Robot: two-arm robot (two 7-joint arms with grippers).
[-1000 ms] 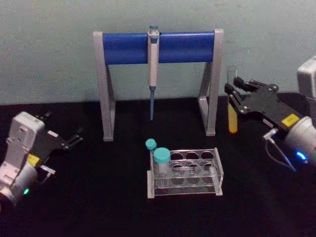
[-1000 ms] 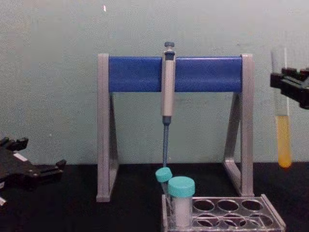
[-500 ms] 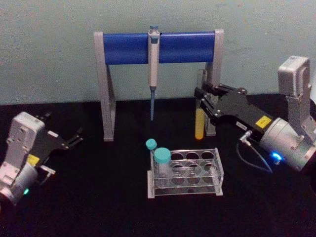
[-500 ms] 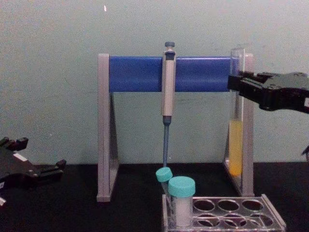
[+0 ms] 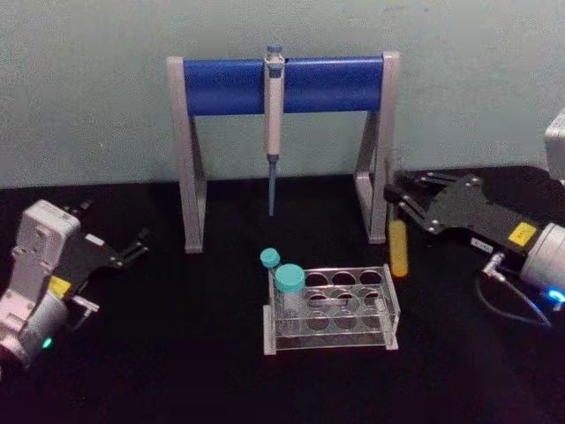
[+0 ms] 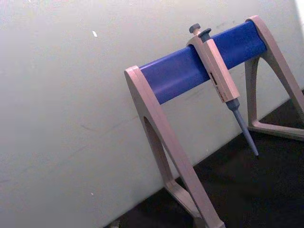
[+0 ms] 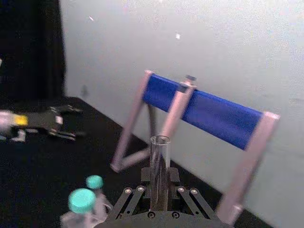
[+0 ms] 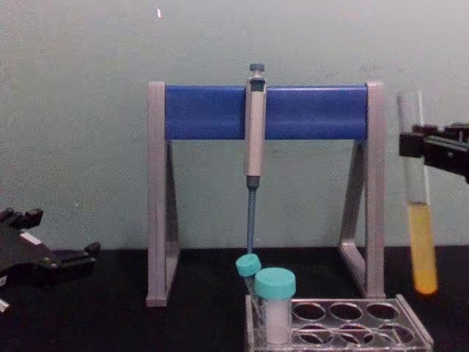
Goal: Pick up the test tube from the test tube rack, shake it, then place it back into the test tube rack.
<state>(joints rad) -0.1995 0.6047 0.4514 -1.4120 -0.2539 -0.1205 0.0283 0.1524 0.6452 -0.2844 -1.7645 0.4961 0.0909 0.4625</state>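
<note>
Right jaws: pinching the test tube at its clear upper part.
Right gripper: at the right, beside the pipette stand's right leg.
Test tube: upright, yellow liquid low, in the air just right of the test tube rack, out of its holes.
Left gripper: parked at the left, jaws spread.
Labels: yellow stickers on both grippers, writing unreadable.
Rack: holds teal-capped tubes.
</note>
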